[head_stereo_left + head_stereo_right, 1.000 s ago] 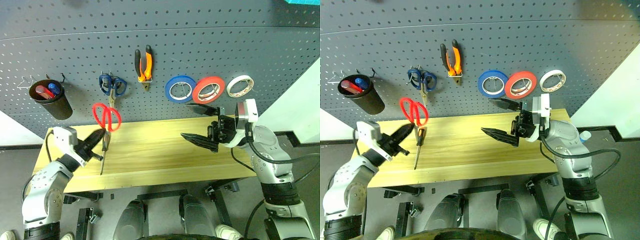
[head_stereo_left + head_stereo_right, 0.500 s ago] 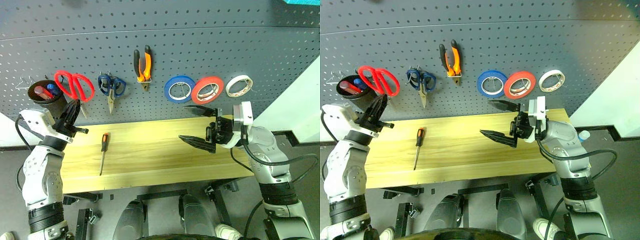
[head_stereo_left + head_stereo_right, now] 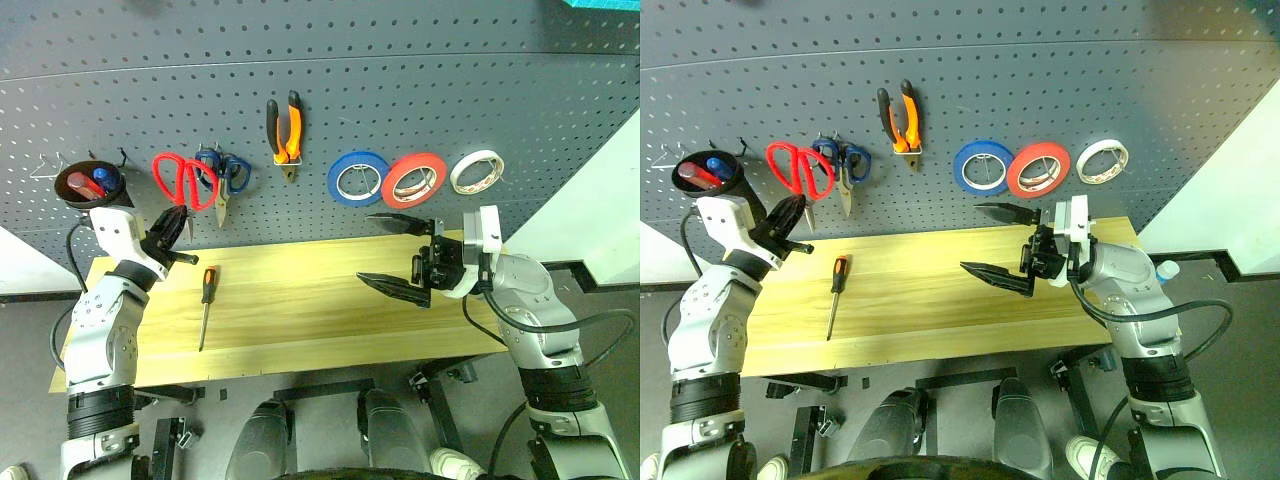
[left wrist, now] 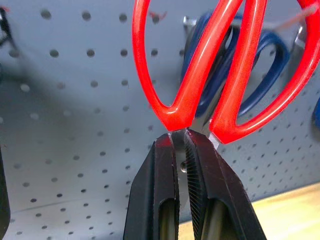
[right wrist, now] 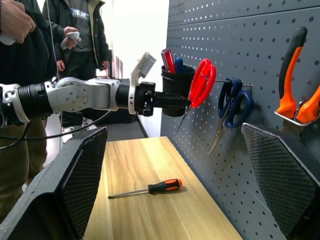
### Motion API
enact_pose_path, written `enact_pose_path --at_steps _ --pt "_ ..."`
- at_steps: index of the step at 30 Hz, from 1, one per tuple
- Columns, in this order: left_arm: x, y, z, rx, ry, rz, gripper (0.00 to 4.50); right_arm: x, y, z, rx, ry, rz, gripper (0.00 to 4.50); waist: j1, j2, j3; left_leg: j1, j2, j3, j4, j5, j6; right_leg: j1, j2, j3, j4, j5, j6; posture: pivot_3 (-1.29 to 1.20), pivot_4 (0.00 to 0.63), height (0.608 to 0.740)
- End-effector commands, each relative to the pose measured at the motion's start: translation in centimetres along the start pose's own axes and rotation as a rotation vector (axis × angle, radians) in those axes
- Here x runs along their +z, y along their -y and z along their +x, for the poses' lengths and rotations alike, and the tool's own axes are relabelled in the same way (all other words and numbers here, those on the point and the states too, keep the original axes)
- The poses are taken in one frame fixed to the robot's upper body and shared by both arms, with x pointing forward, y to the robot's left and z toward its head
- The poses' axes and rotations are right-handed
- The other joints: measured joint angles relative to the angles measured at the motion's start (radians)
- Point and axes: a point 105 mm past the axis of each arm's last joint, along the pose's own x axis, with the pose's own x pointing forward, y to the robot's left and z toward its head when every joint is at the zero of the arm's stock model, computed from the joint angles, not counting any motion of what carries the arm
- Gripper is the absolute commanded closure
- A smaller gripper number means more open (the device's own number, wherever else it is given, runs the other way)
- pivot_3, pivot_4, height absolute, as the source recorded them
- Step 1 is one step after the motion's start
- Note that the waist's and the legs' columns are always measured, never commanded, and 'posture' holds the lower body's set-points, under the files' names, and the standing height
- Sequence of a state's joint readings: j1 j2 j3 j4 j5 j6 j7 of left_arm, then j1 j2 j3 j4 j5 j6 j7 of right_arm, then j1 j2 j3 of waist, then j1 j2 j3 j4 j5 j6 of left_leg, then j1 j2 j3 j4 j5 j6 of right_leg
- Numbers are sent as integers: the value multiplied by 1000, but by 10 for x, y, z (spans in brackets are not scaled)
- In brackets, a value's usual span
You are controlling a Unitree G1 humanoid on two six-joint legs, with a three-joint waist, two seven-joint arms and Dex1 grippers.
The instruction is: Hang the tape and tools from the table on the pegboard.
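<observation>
Your left pincer [image 3: 176, 226], clamped on the red-handled scissors [image 3: 180, 182], holds them handles-up just beside the blue-handled scissors [image 3: 226, 175]; your right pincer [image 3: 397, 252] gapes empty.

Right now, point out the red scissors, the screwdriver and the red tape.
red scissors [image 3: 182, 180], left eye view, handle loops.
screwdriver [image 3: 210, 280], left eye view, orange-and-black handle.
red tape [image 3: 416, 179], left eye view, roll's band.

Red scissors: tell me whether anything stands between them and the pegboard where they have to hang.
The red scissors, clamped in the left end effector, are held up at the pegboard. The blue-handled scissors hang right beside them, overlapping the red loops in the left wrist view. Nothing else visible intervenes.
</observation>
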State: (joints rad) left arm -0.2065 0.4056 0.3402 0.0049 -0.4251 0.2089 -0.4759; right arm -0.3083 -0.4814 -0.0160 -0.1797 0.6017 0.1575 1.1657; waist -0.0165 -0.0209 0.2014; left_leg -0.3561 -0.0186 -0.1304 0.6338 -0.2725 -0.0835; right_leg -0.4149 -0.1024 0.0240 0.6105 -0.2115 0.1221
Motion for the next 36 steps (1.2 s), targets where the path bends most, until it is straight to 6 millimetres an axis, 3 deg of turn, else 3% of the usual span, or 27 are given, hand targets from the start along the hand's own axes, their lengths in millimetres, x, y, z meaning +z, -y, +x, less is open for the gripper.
enact_pose_path --at_steps 1,5,8,12,15,18,21,24,32,36 --pt "13 3 3 -25 43 13 3040 6 0 -1 -3 12 -42 0 0 0 0 0 0 0 0 0 0 0 0 0 0 0 0 -13 110 740" --pt "8 -1 -2 -8 20 71 1703 6 0 -2 -6 6 -47 0 -1 0 0 0 0 0 0 0 0 0 0 0 0 0 0 -14 109 740" --pt "-4 -6 -16 -14 -48 58 1703 5 0 -3 -9 1 -50 0 -4 0 -1 0 0 0 0 0 0 0 0 0 0 0 0 -14 109 740" --pt "-63 -23 -44 91 -442 51 1703 4 0 -4 -11 -4 -49 0 -5 0 -1 0 0 0 -1 0 0 -1 0 0 1 0 0 -4 114 740" --pt "-87 -36 -57 197 -593 15 1084 3 0 -3 -8 -5 -46 0 4 -1 -1 0 0 0 0 0 0 0 0 0 2 -2 3 9 118 740" --pt "-108 -39 -60 255 -709 -85 71 1 -1 -1 6 -12 -40 0 5 -2 -2 1 0 0 1 0 0 0 0 0 2 -2 3 13 119 740" --pt "-128 -43 -59 316 -831 -91 29 -1 -1 0 13 -17 -38 0 5 -3 -3 1 0 -1 1 0 0 0 0 -1 2 -2 3 20 121 740" --pt "-142 -42 -44 339 -879 -113 29 -3 -3 0 16 -22 -31 0 4 -3 -3 1 0 -1 1 0 0 0 0 -1 2 0 0 20 126 740" --pt "-152 -38 -9 346 -933 -173 29 -6 -5 -5 -4 -38 -33 0 -1 -4 -4 0 0 -1 0 0 0 0 0 -1 1 0 1 -11 127 740" --pt "-160 -38 -7 363 -987 -157 29 -6 -5 -7 -22 -45 -38 0 -3 -4 -4 0 0 -1 0 0 0 0 0 -1 1 0 1 -23 128 740"
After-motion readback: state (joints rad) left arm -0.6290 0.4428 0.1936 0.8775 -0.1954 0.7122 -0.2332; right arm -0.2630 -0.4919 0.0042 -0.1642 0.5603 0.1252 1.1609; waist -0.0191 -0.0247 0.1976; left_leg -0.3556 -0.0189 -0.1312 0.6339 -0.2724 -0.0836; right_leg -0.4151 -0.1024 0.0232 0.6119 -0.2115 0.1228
